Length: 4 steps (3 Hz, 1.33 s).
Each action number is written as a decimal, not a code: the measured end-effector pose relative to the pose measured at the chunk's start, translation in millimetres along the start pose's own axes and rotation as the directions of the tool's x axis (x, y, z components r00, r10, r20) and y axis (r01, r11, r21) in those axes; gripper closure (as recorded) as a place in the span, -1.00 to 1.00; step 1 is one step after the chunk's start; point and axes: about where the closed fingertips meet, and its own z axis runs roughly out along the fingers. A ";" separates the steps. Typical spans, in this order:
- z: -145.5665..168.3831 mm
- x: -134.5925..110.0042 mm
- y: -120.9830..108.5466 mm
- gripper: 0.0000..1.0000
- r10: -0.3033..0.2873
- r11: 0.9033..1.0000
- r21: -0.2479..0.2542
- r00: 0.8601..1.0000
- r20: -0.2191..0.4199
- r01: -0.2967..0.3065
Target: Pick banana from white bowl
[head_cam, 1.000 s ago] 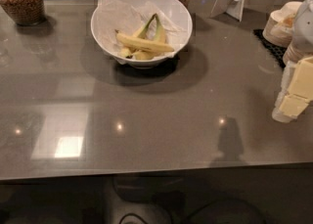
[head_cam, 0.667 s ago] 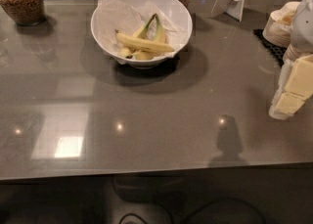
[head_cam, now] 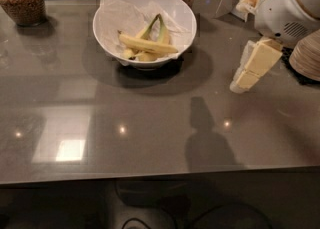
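Hanging over the right side of the grey worktop, your gripper slants down and to the left with nothing visibly in its hold; whether it is parted or closed, you cannot tell. The banana lies across the paper-lined white bowl at upper centre, well apart from the gripper. Greenish-tipped bananas stand just behind it.

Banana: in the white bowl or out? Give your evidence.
In. The banana lies inside the white bowl, on its paper lining; the claw hangs apart, above the table.
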 end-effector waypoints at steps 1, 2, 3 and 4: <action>24.7 -41.5 -33.6 -1.00 -0.049 0.998 0.044 0.992 0.115 0.045; 58.4 -87.4 -68.6 -1.00 -0.086 0.994 0.078 0.970 0.226 0.070; 58.6 -87.6 -68.7 -1.00 -0.087 0.994 0.078 0.970 0.226 0.071; 73.6 -95.6 -77.1 -1.00 -0.127 0.989 0.098 0.964 0.235 0.107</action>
